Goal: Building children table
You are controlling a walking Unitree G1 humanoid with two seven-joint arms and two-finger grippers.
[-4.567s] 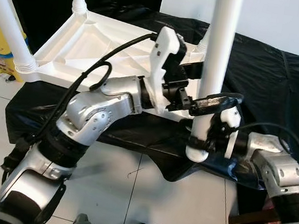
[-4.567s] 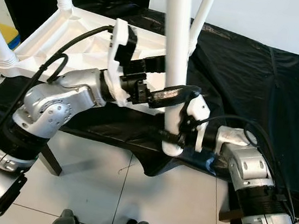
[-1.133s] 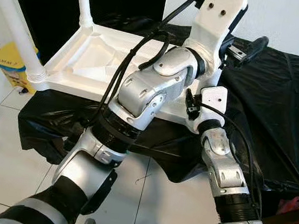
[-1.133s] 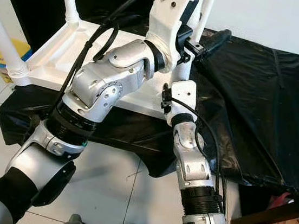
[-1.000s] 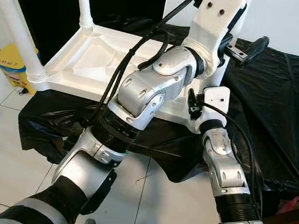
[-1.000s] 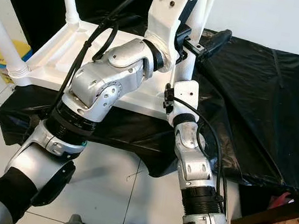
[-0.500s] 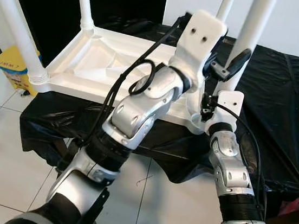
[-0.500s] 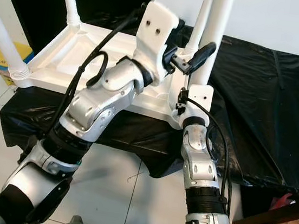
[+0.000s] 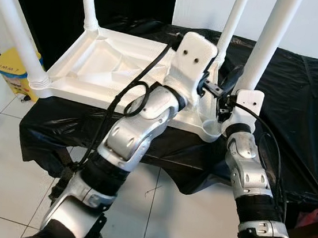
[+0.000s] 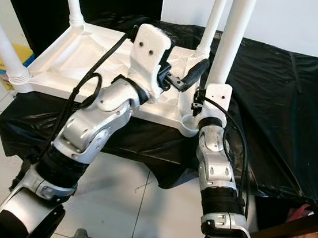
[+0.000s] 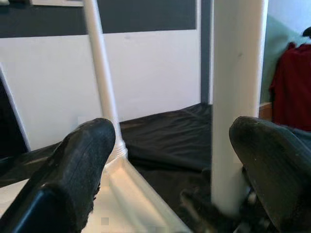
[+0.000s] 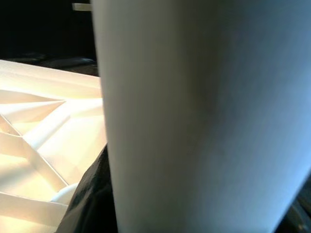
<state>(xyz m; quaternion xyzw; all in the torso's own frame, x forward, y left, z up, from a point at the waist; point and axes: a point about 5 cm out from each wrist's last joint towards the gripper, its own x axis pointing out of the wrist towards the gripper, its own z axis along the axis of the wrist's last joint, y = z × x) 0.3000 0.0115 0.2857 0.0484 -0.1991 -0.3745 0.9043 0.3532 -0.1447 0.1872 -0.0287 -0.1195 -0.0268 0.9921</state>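
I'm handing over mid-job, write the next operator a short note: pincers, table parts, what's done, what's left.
Right pincer: shut on the fourth white plastic leg, held upright just above the near right corner socket.
Left pincer: open, fingers beside that leg, not gripping.
White plastic children's tabletop lies upside down on the black cloth-covered bench. Three other white legs stand in their corners.
Left: lower the leg into the socket and seat it; whether it needs twisting I cannot tell.

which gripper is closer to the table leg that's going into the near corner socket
Right. The right gripper is closed around the leg just above the socket. The left gripper is open, fingers beside the leg without touching.
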